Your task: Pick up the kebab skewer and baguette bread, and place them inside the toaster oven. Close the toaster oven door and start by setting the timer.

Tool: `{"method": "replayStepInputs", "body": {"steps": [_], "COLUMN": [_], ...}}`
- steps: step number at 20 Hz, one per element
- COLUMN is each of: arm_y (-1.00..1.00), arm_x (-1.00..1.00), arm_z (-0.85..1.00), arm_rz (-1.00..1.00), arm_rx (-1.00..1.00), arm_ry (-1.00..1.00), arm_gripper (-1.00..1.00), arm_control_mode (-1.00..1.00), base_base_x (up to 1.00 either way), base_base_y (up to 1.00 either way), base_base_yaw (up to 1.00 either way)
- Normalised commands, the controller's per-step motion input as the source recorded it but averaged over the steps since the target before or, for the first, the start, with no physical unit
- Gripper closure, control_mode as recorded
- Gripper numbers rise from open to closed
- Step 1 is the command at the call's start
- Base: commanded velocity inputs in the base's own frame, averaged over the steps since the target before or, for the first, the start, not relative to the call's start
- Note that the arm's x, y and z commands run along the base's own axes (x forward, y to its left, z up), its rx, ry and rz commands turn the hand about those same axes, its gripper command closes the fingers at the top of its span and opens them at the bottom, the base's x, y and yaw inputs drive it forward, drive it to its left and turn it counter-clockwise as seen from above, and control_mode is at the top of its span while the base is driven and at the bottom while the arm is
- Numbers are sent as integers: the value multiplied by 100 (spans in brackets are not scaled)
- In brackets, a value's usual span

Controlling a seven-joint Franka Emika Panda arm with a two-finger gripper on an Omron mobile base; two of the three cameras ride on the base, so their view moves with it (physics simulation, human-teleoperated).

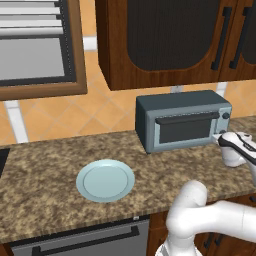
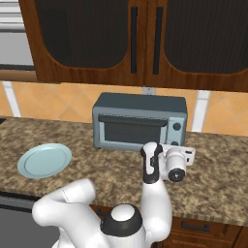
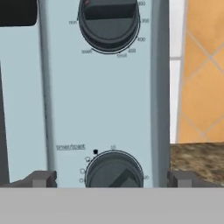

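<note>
Toaster oven [image 3: 100, 87] timer knob [image 3: 114, 171] between open gripper [image 3: 113, 178] fingertips.

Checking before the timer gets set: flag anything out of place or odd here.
Nothing stands out. The oven sits square, door shut; the plate lies flat and bare; the open gripper faces the lower knob.

A home kitchen: speckled granite counter [image 1: 45, 165], dark wooden wall cabinets [image 2: 145, 38], orange tiled backsplash [image 1: 70, 115], a blue-grey toaster oven [image 2: 138, 121] with black knobs [image 3: 109, 19], and 1 pale blue plate [image 1: 105, 180].
</note>
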Motion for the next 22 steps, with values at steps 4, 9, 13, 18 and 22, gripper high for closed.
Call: {"method": "replayStepInputs", "body": {"steps": [4,9,13,18,22], "arm_y": [0,0,0,-6,-21], "arm_x": [2,0,0,0,-2], "arm_z": [0,0,0,0,0], "arm_rz": [0,0,0,0,0], "arm_rx": [0,0,0,0,3], "arm_ry": [2,0,0,0,0], "arm_gripper": [-100,100,100,100,100], "arm_control_mode": [-100,-100,-100,-100,-100], "base_base_x": [0,0,0,0,0], "base_base_y": [0,0,0,0,0], "base_base_yaw": [0,0,0,0,0]}}
